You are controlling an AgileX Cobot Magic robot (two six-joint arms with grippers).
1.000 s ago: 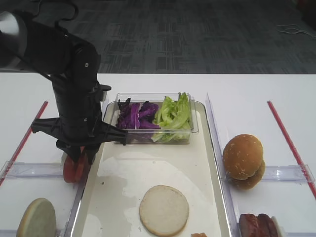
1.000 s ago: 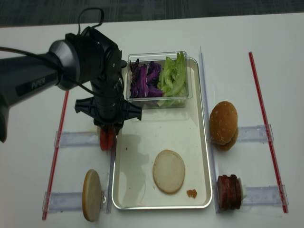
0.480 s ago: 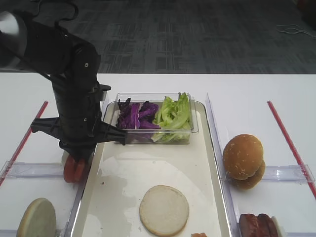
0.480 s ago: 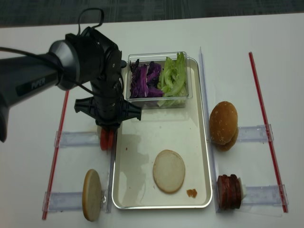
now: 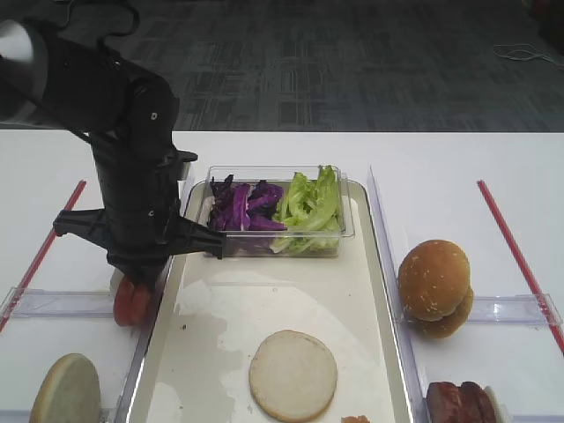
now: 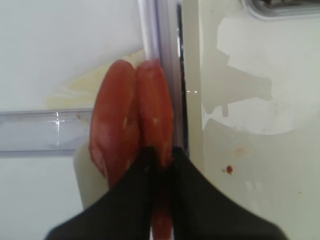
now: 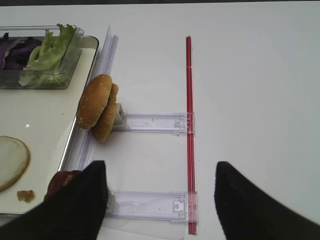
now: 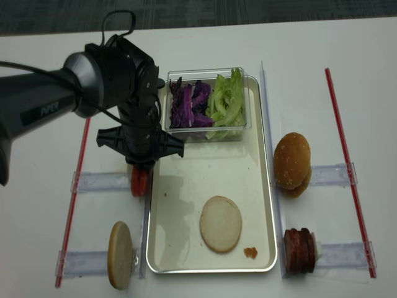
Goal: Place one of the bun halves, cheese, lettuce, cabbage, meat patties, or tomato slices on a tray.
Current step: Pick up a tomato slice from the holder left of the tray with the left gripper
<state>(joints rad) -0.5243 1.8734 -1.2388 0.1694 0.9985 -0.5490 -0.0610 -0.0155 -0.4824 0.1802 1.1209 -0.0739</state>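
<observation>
Since a second ago, the left gripper's fingers have been drawn together onto the tomato slices (image 6: 135, 120). Two slices are stood on edge just left of the tray (image 5: 370, 291), so thin rims are offered for pinching. One slice is nipped between the fingers; the other lies just outside. The right gripper (image 7: 160, 200) is held spread and unladen.

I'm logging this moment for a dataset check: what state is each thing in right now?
left gripper: shut on the right-hand tomato slice
tomato slices: two, standing on edge beside the tray
right gripper: open, empty
tray: holds one flat bun half
clear box: open, holding cabbage and lettuce
sesame buns: on edge, outside the tray
</observation>
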